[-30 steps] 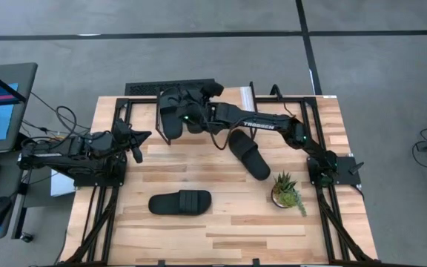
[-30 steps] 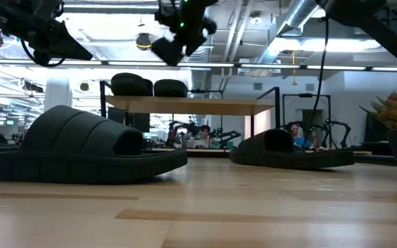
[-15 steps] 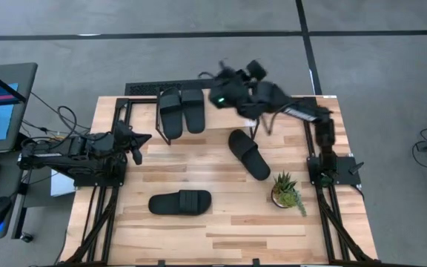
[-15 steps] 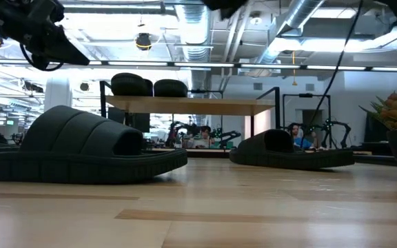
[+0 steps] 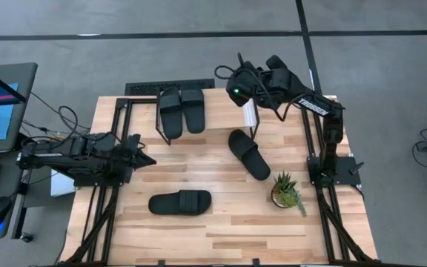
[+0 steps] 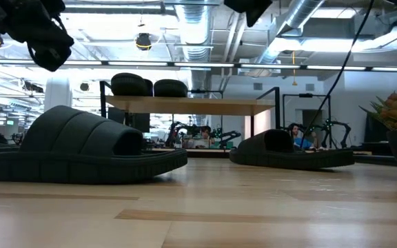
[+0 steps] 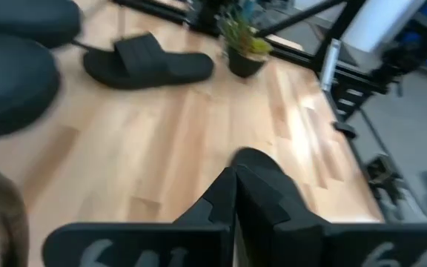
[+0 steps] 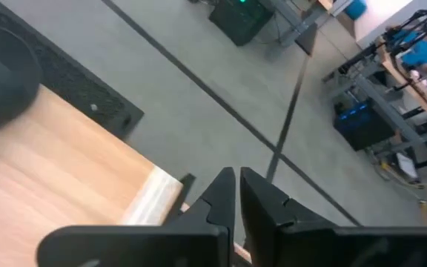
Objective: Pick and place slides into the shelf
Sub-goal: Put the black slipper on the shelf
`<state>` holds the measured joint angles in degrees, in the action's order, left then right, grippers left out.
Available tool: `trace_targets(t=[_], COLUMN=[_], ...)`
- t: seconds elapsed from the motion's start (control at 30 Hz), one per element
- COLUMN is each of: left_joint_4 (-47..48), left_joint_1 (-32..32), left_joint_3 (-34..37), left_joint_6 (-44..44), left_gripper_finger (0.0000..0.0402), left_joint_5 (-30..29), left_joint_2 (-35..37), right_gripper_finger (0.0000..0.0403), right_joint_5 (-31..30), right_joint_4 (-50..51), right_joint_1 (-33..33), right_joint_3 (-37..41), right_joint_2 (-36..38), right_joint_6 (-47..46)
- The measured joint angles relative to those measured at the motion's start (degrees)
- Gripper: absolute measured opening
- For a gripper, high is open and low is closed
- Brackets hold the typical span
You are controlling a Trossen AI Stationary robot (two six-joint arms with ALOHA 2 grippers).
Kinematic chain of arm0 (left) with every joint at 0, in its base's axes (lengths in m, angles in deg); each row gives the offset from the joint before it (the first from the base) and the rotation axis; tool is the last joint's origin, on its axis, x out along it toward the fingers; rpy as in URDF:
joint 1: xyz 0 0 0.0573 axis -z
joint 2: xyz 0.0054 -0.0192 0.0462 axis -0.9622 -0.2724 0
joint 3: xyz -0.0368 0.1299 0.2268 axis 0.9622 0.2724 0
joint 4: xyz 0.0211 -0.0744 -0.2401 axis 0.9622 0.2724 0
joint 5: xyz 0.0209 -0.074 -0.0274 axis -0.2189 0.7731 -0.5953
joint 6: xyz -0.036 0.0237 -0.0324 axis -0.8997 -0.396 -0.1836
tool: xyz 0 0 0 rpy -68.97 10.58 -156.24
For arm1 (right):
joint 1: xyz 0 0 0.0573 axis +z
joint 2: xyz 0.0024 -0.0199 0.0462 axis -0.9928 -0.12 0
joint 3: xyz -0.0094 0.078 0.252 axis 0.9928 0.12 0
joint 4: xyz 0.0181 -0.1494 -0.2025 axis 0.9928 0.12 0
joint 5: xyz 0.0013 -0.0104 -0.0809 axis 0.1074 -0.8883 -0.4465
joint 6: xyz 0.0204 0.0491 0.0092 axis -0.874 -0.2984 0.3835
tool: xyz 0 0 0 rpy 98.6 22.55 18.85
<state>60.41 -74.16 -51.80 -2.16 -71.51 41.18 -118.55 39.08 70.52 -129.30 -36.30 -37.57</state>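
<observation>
The wooden worktop [image 5: 221, 222] carries everything. At its far edge stands the shelf [image 5: 213, 115], a low rack with a light plank top and thin black legs. Two slides [image 5: 183, 111] lie side by side on the shelf top, touching each other. A third slide [image 5: 247, 153] lies on the worktop near the shelf, at a slant, between the shelf and a small potted plant [image 5: 287, 190]. The fourth slide [image 5: 180, 202] lies alone nearer the front edge, well apart from the others.

The right tool [image 5: 227, 76] hangs high above the far edge of the worktop, just beside the shelf; its fingers are almost together and hold nothing. The left tool [image 5: 148, 158] moves well above the left side of the worktop, its fingers pressed together and empty.
</observation>
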Motion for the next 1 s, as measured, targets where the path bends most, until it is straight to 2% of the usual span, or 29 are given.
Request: trace_targets(t=[0.17, 0.27, 0.47, 0.67, 0.8, 1.0], left_joint_4=[-4.05, -9.27, -18.67, -32.82, -40.22, -46.65], left_joint_1=[1.58, 4.56, 10.57, 15.73, 18.14, 21.69], left_joint_3=[0.01, 0.01, 0.00, -0.01, 0.00, -0.01], left_joint_6=[-5.01, -6.47, -9.17, -9.26, -9.36, -9.76], left_gripper_finger=[0.0000, 0.0000, 0.0000, 0.0000, 0.0000, 0.0000], left_joint_5=[3.27, 2.83, -8.03, -17.21, -21.39, -28.25], left_joint_2=[-3.98, -7.20, -17.06, -27.47, -31.90, -36.47], right_gripper_finger=[0.0002, 0.0003, 0.0002, 0.0001, 0.0001, 0.0000], right_joint_5=[-0.98, -3.39, -3.19, -1.37, 7.12, 34.64], right_joint_4=[-1.54, -1.40, -0.17, -1.09, -6.13, -13.60], right_joint_1=[-1.72, -2.62, -4.97, -5.13, -5.07, -5.03], right_joint_3=[1.68, 1.94, 2.08, 2.06, 2.04, 1.95], right_joint_2=[0.14, 0.74, 2.08, 6.75, 11.95, 18.01], right_joint_6=[2.24, 2.27, 7.39, 12.90, 18.14, 25.77])
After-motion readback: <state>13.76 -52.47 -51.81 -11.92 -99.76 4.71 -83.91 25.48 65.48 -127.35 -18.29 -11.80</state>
